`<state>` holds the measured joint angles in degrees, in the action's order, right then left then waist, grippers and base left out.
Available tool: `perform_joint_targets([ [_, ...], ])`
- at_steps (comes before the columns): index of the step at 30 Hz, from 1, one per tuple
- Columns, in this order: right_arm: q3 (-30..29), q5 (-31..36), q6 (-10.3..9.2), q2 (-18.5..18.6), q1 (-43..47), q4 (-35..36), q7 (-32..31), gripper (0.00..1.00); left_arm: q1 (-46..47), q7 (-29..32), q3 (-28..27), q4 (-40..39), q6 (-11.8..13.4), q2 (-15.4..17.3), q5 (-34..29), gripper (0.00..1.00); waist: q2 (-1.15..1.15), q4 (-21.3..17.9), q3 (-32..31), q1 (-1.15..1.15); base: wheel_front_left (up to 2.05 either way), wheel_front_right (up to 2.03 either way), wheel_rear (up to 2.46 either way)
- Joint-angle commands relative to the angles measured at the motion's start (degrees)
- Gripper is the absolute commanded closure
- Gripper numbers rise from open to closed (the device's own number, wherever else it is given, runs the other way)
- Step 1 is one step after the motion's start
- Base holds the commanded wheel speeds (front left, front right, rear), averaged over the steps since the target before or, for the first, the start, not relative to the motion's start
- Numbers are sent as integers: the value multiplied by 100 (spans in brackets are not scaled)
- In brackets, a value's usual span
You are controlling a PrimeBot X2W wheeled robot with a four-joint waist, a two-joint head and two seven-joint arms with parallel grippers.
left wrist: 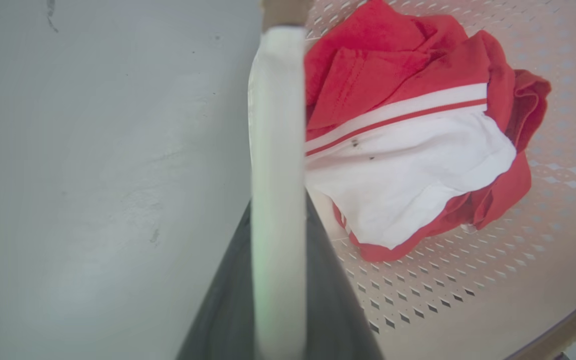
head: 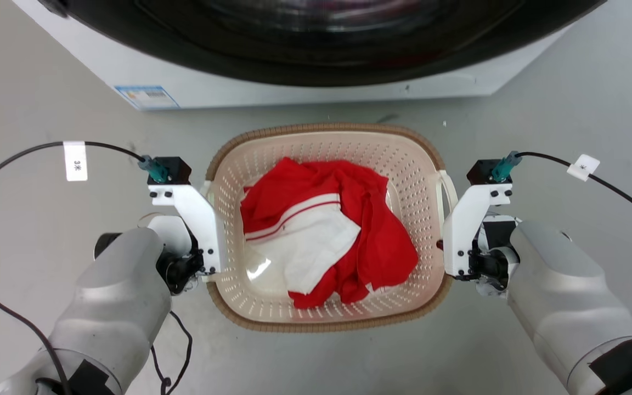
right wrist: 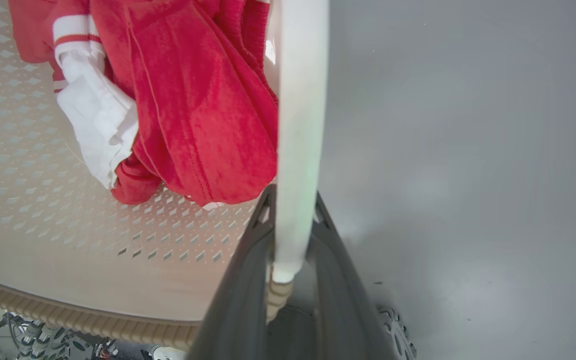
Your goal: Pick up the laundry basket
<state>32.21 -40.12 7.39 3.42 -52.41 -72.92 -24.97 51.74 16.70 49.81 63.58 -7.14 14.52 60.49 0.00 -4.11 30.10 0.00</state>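
Fingers (left wrist: 228, 300) of the left gripper (left wrist: 279, 200) sat one each side of the white left handle (left wrist: 275, 125), pressed against it with no gap showing, so I read that as clamped on. Right gripper (right wrist: 293, 195) same story: its fingers (right wrist: 238, 300) straddled the right handle (right wrist: 300, 100), tips on it, a sliver of space only down near the roots; judged gripping too. Laundry basket (head: 321, 326) was centred between the two arms, over the grey floor (head: 568, 109) and just near of the washing machine (head: 239, 82); couldn't tell whether it was resting on the floor or clear of it. Key geometry: basket body lay inboard of both grippers, right of the left one and left of the right one. Long axis looked to run left-right with a handle at each end, so neither arm was nearer; each owned its end. Next move would need both ends raised evenly or the basket tips. Load was a red and white shirt (head: 321, 230) bunched in the middle, roughly balanced. Writing: blue-edged sticker (head: 147, 97) on the machine's front, print too small to read; left tag (head: 75, 161), white, looked like "3" plus one character; right tag (head: 583, 167) carried one small mark, unreadable.
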Motion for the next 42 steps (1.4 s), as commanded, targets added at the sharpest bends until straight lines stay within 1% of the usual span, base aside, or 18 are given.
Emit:
perform_joint_targets([
  [1, 9, -35, 18, -83, 92, 6, -101, 100, -92, 72, 50, -107, -62, -162, 90, 100, 0, 89, -423, 0, 0, 0, 0],
  [11, -141, -197, 17, 32, 181, -69, -1127, 100, -290, 670, 225, -98, -63, -185, 580, 100, 0, 159, -1267, 0, 0, 0, 0],
  [19, -317, -175, 17, 63, 341, -76, -1759, 100, -531, 1034, 352, -27, -67, -195, 867, 100, 0, 170, -1944, 0, 0, 0, 0],
  [26, -475, -113, 18, -1, 551, -75, -2090, 100, -763, 1205, 470, 53, -67, -264, 1029, 100, 0, 144, -2451, 0, 0, 0, 0],
  [33, -666, -99, 18, -62, 752, -71, -2353, 100, -984, 1310, 553, 99, -67, -298, 1157, 100, 0, 93, -2754, 0, 0, 0, 0],
  [42, -965, 26, 24, -124, 1073, -64, -2602, 100, -1247, 1447, 614, 203, -69, -457, 1338, 100, 0, 65, -3053, 0, 0, 0, 0],
])
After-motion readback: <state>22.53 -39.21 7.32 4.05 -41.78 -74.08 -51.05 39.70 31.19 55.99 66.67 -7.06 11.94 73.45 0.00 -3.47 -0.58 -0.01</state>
